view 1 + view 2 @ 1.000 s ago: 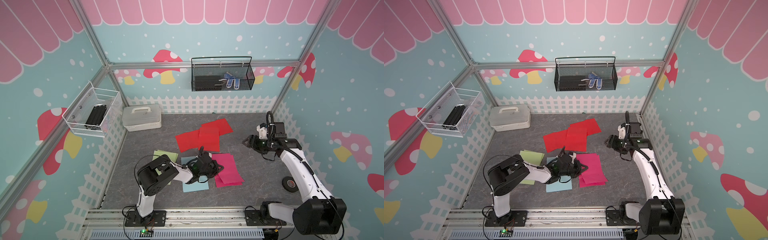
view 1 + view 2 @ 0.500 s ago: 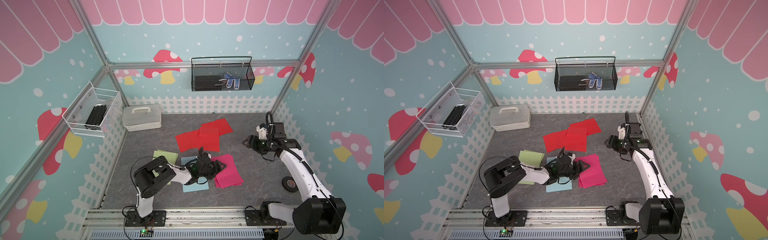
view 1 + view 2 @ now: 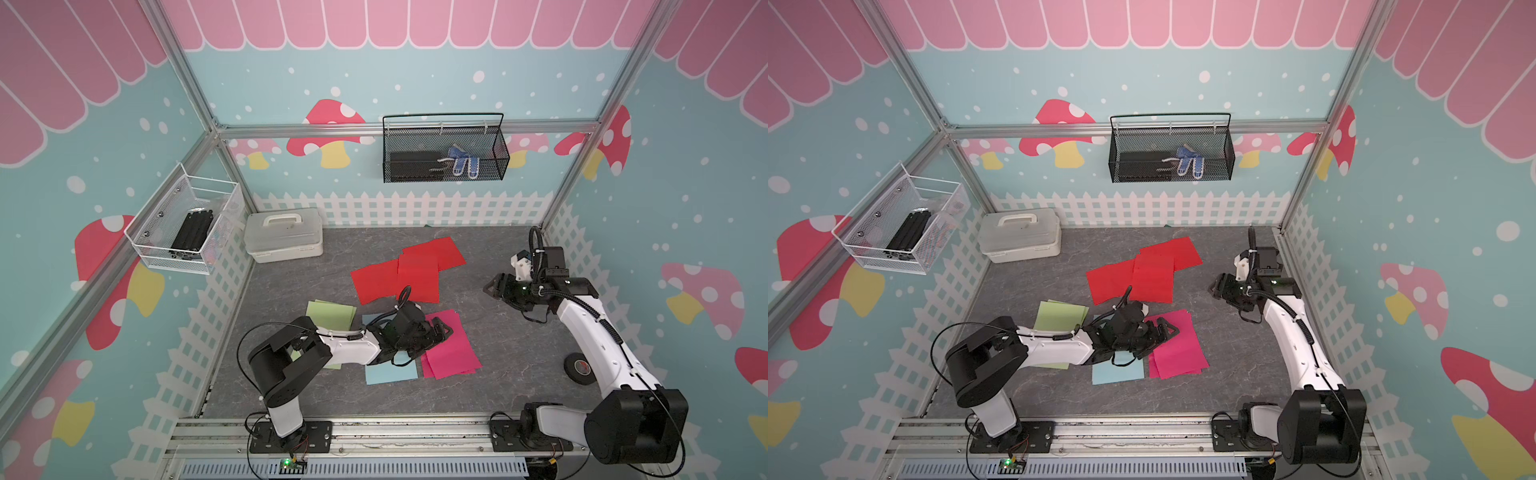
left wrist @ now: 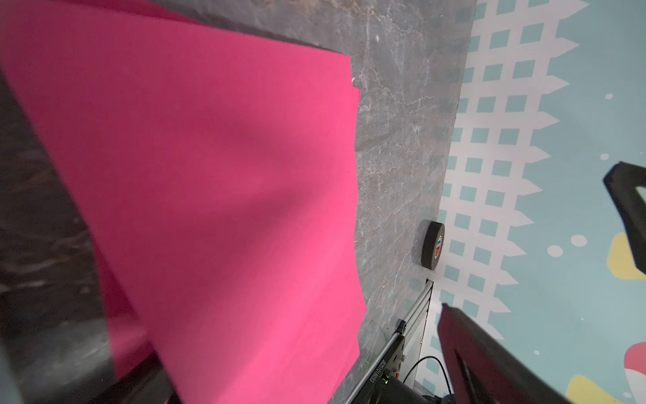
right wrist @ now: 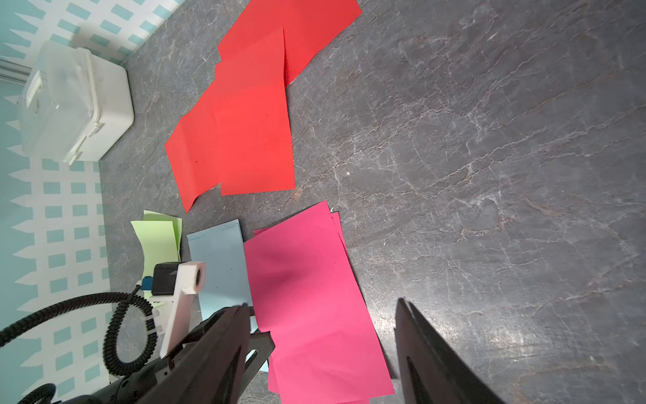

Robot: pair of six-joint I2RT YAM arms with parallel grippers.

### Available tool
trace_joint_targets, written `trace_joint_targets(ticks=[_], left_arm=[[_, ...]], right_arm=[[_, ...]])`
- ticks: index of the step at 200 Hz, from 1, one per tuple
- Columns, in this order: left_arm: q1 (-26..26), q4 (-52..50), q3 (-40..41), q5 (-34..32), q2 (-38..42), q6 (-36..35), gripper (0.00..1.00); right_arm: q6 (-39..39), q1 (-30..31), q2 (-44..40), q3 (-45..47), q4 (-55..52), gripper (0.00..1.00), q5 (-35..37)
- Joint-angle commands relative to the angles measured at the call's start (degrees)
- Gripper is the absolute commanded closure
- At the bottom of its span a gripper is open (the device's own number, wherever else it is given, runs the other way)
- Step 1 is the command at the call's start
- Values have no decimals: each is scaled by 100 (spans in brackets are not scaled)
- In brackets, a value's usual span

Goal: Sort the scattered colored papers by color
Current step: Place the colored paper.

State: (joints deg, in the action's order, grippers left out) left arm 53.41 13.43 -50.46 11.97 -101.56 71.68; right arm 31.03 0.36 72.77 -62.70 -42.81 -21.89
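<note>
Red papers [image 3: 407, 270] [image 5: 251, 122] overlap at the back middle of the grey mat. Light green papers [image 3: 330, 313] [image 5: 159, 241] and a light blue paper [image 3: 390, 372] [image 5: 216, 259] lie under my left arm. Magenta-pink papers [image 3: 451, 347] [image 3: 1179, 349] [image 5: 304, 280] lie stacked just right of the blue one. My left gripper [image 3: 436, 330] [image 3: 1163, 330] [image 4: 297, 335] rests low at the pink stack's left edge, open, with the top pink sheet [image 4: 209, 175] loose between its fingers. My right gripper [image 3: 492, 286] [image 5: 321, 304] hovers open and empty, right of the red papers.
A white lidded box [image 3: 284, 235] [image 5: 73, 105] stands at the back left. A black tape roll [image 3: 579, 368] [image 4: 432, 245] sits by the right fence. A black wire basket [image 3: 444, 153] hangs on the back wall, a white one [image 3: 187, 228] on the left wall.
My left gripper went from shut to wide open, letting go of the pink sheet onto the pink stack. The right arm has barely moved.
</note>
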Motion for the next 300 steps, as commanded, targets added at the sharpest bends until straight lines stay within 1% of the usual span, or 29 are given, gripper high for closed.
trace_joint_targets(ticks=[1, 48, 110, 143, 166, 172, 192, 213, 231, 289, 300], left_arm=[[47, -611, -337, -114, 59, -383, 1], [47, -594, -421, -79, -169, -261, 1], [-36, -1421, -328, -477, 406, -529, 1], [-119, -1845, -385, -585, 539, -664, 1], [-146, -2011, -407, -610, 549, -744, 1], [-155, -2020, -433, -579, 520, -767, 1], [-155, -2089, -517, -516, 406, -802, 1], [-146, -2170, -597, -494, 347, -824, 1], [-138, -2217, -625, -511, 345, -855, 1], [-94, -2228, -705, -456, 125, -818, 1], [-68, -2200, -747, -431, 38, -822, 1]], right_arm=[[35, -27, 42, 66, 5, 32, -24], [17, -26, 7, 56, -10, 32, 43], [9, -27, 77, 64, -8, 32, 31], [44, -27, 127, 116, -13, 33, 84], [70, -28, 173, 208, -26, 36, 158], [87, -25, 189, 261, -16, 38, 173], [146, -18, 276, 518, 68, 52, 227], [242, -2, 376, 813, 162, 73, 272], [304, 46, 469, 1053, 222, 86, 342], [830, 534, 453, 1959, 440, 96, 779], [945, 537, 415, 2153, 521, 100, 845]])
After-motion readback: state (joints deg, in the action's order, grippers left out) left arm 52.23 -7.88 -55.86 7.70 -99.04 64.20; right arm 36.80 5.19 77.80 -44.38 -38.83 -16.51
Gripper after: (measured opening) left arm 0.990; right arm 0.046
